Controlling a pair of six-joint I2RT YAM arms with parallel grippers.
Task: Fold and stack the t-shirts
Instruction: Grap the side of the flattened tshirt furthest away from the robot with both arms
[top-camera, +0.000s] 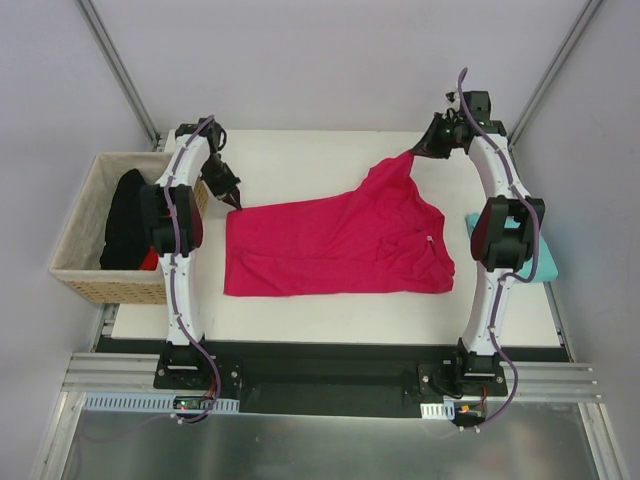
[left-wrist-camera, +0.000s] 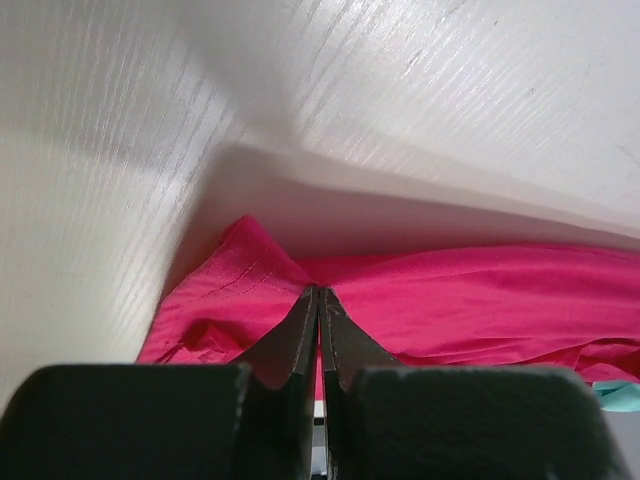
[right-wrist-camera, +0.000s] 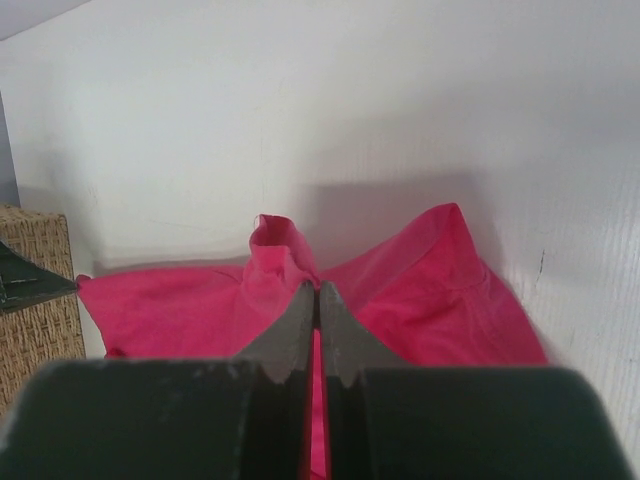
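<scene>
A crimson-pink t-shirt (top-camera: 340, 240) lies spread across the middle of the white table, a small white label (top-camera: 429, 239) near its right edge. My left gripper (top-camera: 236, 204) is shut on the shirt's far-left corner (left-wrist-camera: 250, 270), low at the table. Far right, my right gripper (top-camera: 413, 152) is shut on the shirt's far-right corner (right-wrist-camera: 280, 245) and holds it lifted, so the cloth rises in a peak. A folded teal t-shirt (top-camera: 540, 262) lies at the right table edge, partly hidden behind the right arm; a teal sliver (left-wrist-camera: 620, 396) shows in the left wrist view.
A woven wicker basket (top-camera: 85, 255) stands off the table's left side, with dark clothing (top-camera: 125, 230) and a bit of red inside; its side (right-wrist-camera: 35, 330) shows in the right wrist view. Walls close in at the back and both sides.
</scene>
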